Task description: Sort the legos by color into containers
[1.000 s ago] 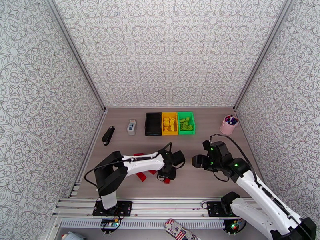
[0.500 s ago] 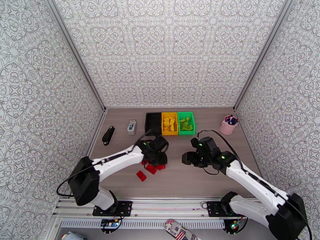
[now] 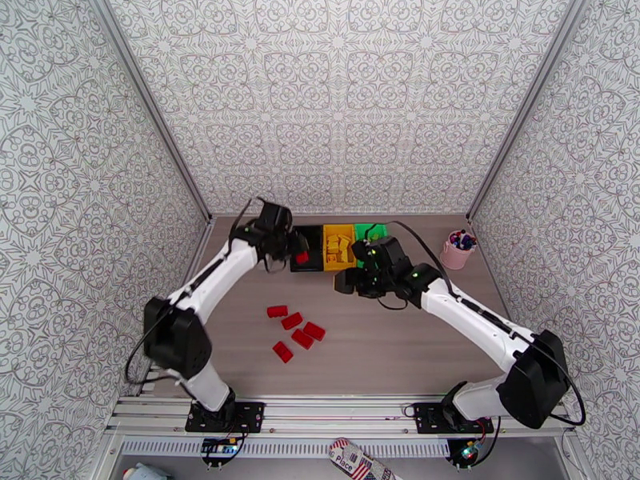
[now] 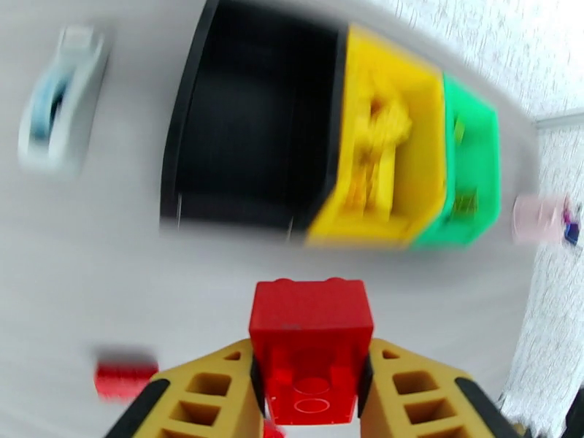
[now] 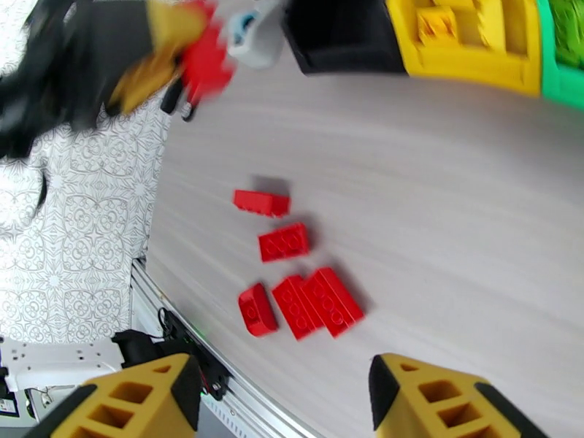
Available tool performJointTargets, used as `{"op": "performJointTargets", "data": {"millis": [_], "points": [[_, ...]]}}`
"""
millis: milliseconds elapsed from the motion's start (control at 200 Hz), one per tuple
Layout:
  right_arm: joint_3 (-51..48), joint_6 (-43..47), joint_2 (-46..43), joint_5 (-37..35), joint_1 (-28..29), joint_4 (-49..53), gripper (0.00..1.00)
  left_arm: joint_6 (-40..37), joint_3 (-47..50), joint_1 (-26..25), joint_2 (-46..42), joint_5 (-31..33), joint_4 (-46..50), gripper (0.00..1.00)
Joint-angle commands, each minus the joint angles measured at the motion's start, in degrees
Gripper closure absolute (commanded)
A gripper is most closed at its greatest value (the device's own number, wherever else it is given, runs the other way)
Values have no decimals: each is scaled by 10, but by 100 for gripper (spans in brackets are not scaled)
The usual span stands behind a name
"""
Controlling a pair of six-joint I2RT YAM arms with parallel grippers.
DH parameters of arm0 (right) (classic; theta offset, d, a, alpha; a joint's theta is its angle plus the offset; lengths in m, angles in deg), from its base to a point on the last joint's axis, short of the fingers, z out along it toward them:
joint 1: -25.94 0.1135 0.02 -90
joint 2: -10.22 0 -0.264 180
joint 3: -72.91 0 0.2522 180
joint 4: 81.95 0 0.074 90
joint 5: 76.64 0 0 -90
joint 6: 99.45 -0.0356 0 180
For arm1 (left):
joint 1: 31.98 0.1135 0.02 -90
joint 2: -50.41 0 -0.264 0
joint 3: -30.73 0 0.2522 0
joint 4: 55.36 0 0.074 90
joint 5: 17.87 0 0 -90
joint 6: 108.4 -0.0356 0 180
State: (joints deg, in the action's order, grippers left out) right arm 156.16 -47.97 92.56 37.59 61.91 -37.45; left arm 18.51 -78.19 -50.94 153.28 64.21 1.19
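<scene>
From the top, my left hand [image 3: 300,256] is clamped on a red brick [image 3: 302,257] up by the black bin [image 3: 307,237]. The yellow bin [image 3: 339,228] and green bin [image 3: 370,230] sit at the black bin's 3 o'clock, five loose red bricks [image 3: 293,321] lie on the tabletop [image 3: 400,346] toward 6 o'clock, and my right hand [image 3: 346,283] hangs near the yellow bin's front. Left wrist, blurry: the brick [image 4: 310,323] is pinched between both fingers, black bin [image 4: 248,140] at 11 o'clock. Right wrist: my fingers [image 5: 139,399] are spread wide, gripping nothing, with the loose bricks [image 5: 299,279] at 12 o'clock.
</scene>
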Motion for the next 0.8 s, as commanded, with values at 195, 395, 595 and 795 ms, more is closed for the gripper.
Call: {"op": "performJointTargets", "data": {"millis": [195, 395, 595, 795], "points": [[12, 38, -24, -44, -3, 71, 32, -65, -229, 13, 163, 8, 119, 28], [-24, 55, -46, -67, -6, 86, 30, -69, -124, -16, 82, 47, 89, 22], [-36, 65, -46, -60, -6, 88, 28, -52, 51, -23, -28, 85, 47, 17], [-49, 62, -44, -41, 0, 70, 26, -29, 192, -21, -105, 124, 35, 7]]}}
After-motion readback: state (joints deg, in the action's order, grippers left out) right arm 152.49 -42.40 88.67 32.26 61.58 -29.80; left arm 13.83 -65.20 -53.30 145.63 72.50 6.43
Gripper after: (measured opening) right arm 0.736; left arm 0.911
